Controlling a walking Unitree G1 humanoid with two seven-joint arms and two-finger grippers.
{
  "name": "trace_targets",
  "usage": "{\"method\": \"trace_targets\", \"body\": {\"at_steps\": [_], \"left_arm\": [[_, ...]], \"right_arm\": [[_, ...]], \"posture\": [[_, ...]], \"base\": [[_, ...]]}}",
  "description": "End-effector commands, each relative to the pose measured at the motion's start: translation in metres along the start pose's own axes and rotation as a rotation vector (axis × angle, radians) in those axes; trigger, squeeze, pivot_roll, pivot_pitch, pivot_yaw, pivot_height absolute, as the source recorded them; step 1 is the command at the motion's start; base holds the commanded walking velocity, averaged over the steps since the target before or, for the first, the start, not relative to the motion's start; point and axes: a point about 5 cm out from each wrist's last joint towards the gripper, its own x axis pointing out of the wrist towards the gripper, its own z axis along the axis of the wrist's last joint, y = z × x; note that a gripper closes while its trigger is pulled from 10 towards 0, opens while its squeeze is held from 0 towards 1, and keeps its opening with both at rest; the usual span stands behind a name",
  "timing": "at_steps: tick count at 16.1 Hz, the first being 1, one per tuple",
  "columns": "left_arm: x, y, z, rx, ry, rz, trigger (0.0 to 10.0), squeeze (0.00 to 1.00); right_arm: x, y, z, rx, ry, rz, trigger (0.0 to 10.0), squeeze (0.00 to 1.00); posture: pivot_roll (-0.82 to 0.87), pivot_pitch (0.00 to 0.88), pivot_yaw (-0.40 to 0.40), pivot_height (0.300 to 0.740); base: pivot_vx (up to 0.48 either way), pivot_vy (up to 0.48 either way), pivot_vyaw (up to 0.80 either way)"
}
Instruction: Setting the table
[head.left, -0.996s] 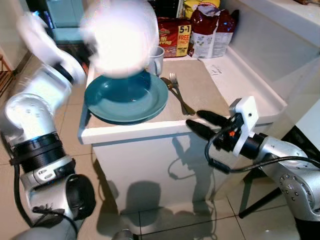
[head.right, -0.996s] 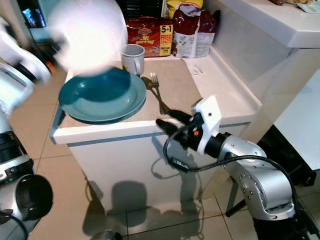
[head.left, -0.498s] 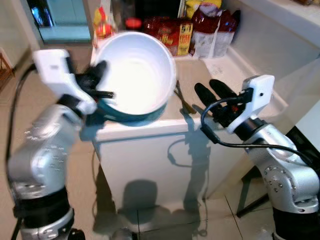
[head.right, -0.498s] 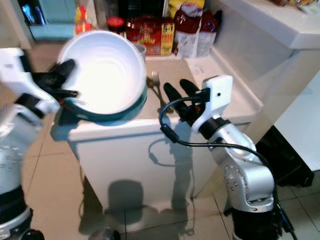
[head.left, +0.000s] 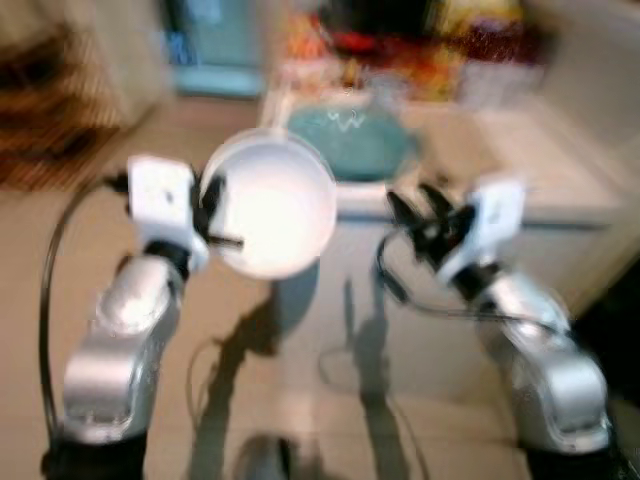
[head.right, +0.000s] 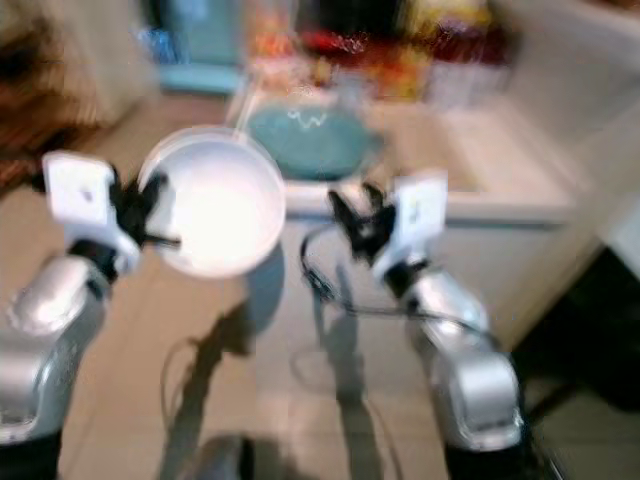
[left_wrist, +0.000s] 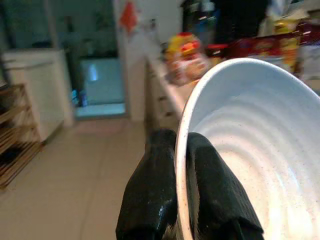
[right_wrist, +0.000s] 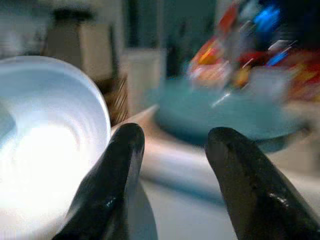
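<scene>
Our left end effector (left_wrist: 176, 200) was clamped on the rim of the white bowl (head.left: 268, 215), one black finger inside the wall and one outside, as the left wrist view showed plainly. The bowl hung in the air off the near edge of the desk (head.right: 500, 205), over the tiled floor (head.left: 300, 400), its mouth turned toward our head camera. Both eye views were blurred, so fine detail on the desk could not be read.

Our right end effector (right_wrist: 172, 150) was empty, its two fingers spread apart, raised in front of the desk's near edge and beside the bowl. A teal plate (head.right: 310, 140) lay on the desk near that edge; behind it, toward the far edge, stood a blurred row of coloured packets (head.left: 400, 50). We could not make out any cutlery or a cup through the blur.

We judged that the step in hand was carrying the bowl to its place at the setting. A rim pinch holds a wide bowl far off its centre, so we advise a firm grip, a slow swing of the arm, and levelling the bowl before lowering it. The base should meet the surface flat before the fingers part, with the right arm kept out of the path.
</scene>
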Motion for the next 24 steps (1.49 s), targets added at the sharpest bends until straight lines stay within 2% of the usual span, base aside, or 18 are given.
{"method": "trace_targets", "body": {"at_steps": [1,5,10,12,16,18,22,24], "left_arm": [[0.005,-0.008,0.012,0.025,-0.065,-0.019,10.0,0.0],[0.005,-0.01,0.016,0.009,-0.106,-0.003,10.0,0.0],[0.006,-0.004,-0.01,0.103,0.01,0.07,10.0,0.0],[0.008,-0.004,-0.01,0.165,0.011,0.056,10.0,0.0],[0.014,-0.007,-0.012,0.183,0.019,0.069,10.0,0.0],[0.015,-0.009,-0.02,0.225,0.045,0.055,10.0,0.0],[0.017,-0.007,-0.023,0.226,0.059,0.069,10.0,0.0],[0.02,-0.007,-0.022,0.227,0.053,0.066,10.0,0.0]], "right_arm": [[0.002,-0.003,0.008,-0.035,-0.035,-0.008,10.0,0.0],[0.003,-0.01,0.01,-0.033,-0.059,-0.047,10.0,0.0],[0.002,-0.019,0.004,-0.069,-0.033,-0.105,10.0,0.0],[0.002,-0.023,0.003,-0.08,-0.028,-0.136,10.0,0.0],[-0.001,-0.044,0.0,-0.12,-0.012,-0.284,10.0,0.0],[-0.003,-0.048,-0.002,-0.087,-0.009,-0.306,10.0,0.0],[-0.003,-0.043,-0.008,-0.073,0.019,-0.286,10.0,0.0],[-0.006,-0.043,-0.011,-0.024,0.03,-0.307,10.0,0.0]], "posture": [[0.0,0.0,-0.029,0.74],[0.0,0.0,-0.031,0.74],[-0.01,0.0,-0.031,0.74],[-0.01,0.0,-0.03,0.74],[-0.01,0.0,-0.022,0.74],[-0.01,0.0,-0.02,0.74],[-0.02,0.0,-0.008,0.74],[-0.03,0.0,0.003,0.74]], "base": [[0.0,-0.48,0.0],[0.0,-0.48,0.0],[0.0,-0.48,0.58],[0.0,-0.48,0.8],[0.0,-0.48,0.8],[0.0,-0.48,0.0],[0.0,-0.48,0.0],[0.0,-0.48,-0.4]]}}
